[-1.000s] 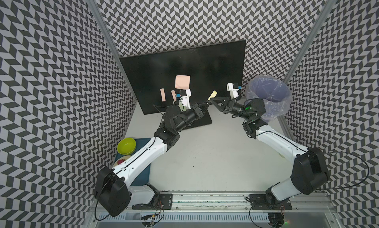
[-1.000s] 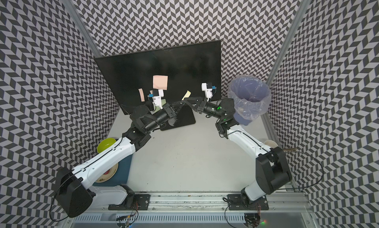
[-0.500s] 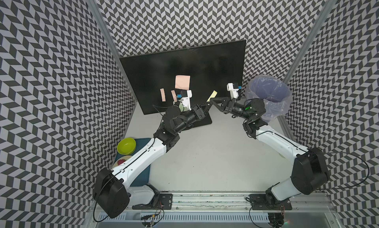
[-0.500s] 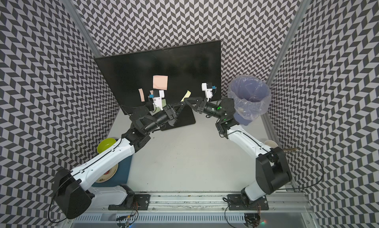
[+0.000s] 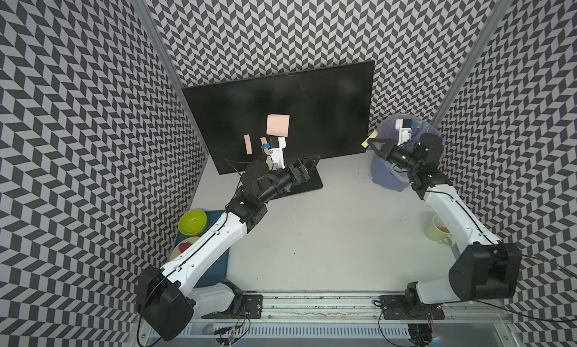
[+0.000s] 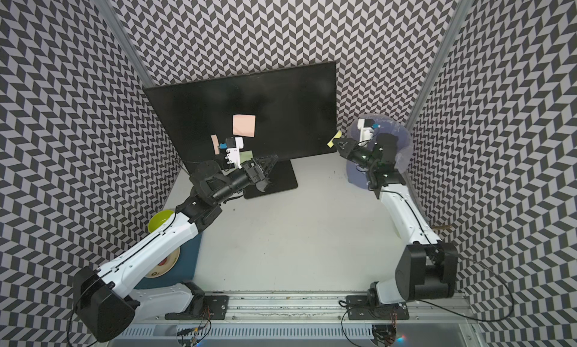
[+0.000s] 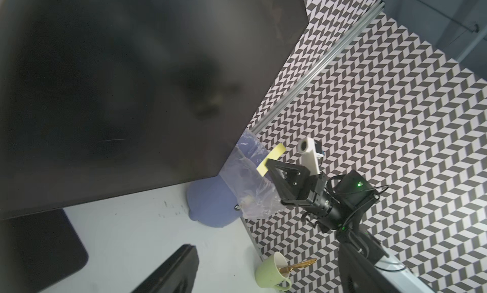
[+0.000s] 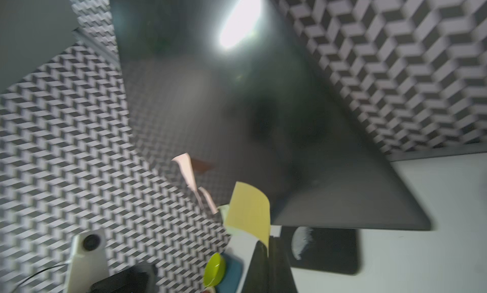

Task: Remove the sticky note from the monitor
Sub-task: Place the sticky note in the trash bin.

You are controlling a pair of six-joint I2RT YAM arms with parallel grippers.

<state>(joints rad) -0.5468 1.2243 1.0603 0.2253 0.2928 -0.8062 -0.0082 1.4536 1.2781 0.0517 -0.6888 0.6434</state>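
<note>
Currently R gripper [image 7: 268, 163] is pinched shut on yellow sticky note [image 7: 276, 153], just off monitor [image 5: 312, 105] lower corner by the bin [image 5: 387, 177]. L gripper [image 6: 271, 170] jaws apart, empty, near monitor base [image 5: 312, 183]; pink notes [image 5: 278, 124] stuck above.

Centre of table [image 5: 327, 242] free; monitor base [image 5: 309, 190], bin [image 5: 384, 177] obstruct rear.
</note>
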